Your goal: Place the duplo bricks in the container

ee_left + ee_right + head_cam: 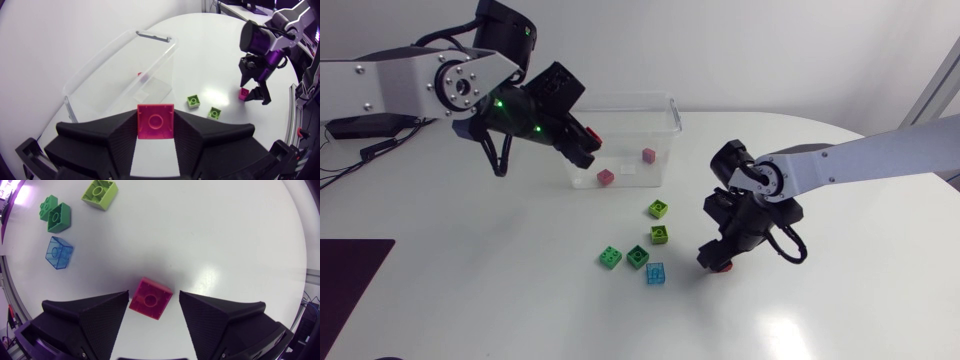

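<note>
My left gripper (582,140) hangs over the left end of the clear plastic container (665,110), shut on a pink duplo brick (155,122) that sits hollow underside up between its fingers. Two pink bricks (606,177) lie inside the container (120,65). My right gripper (153,294) is low over the table with another pink brick (150,299) between its open fingers; a gap shows on one side. Green bricks (659,209) (660,234) and a clear blue brick (655,273) lie on the table left of the right gripper (717,260).
Two more green bricks (610,257) (637,257) lie side by side in front of the container. A dark mat (345,285) covers the table's front left corner. The white table (500,300) is round-edged at the right.
</note>
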Motion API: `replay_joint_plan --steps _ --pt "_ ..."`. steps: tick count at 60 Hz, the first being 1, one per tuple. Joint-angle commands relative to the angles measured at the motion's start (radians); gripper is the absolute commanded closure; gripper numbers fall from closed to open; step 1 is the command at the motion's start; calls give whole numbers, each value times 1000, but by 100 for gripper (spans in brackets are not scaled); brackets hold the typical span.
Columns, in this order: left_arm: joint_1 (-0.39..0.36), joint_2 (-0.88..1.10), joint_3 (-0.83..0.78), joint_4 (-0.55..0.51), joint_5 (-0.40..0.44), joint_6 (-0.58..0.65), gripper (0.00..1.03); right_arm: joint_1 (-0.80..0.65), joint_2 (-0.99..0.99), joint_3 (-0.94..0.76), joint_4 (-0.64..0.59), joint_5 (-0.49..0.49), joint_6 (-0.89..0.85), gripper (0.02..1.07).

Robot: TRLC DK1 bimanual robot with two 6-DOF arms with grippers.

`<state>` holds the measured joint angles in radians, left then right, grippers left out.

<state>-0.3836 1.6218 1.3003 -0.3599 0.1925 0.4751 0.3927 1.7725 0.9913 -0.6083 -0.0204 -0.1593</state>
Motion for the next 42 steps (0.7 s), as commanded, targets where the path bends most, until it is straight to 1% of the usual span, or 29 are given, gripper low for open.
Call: replay_joint_plan --steps 1,7,14,18,24,25,42 --pt "22 46 59 22 -21 -35 72 12 16 -31 -16 11 23 41" --pt "46 78 91 58 -34 -56 72 18 16 -34 -19 14 23 45" --pt "71 105 116 81 -47 -66 72 26 19 -40 -19 17 23 46" --pt "86 116 125 96 -48 -75 72 26 18 -39 -19 22 23 52" --pt "107 141 146 130 -56 -95 72 29 5 -39 -16 30 23 66" --pt "111 142 149 136 -56 -98 72 31 2 -39 -16 31 23 67" --pt "127 231 220 153 -57 -121 72 41 -65 -23 -42 50 26 68"
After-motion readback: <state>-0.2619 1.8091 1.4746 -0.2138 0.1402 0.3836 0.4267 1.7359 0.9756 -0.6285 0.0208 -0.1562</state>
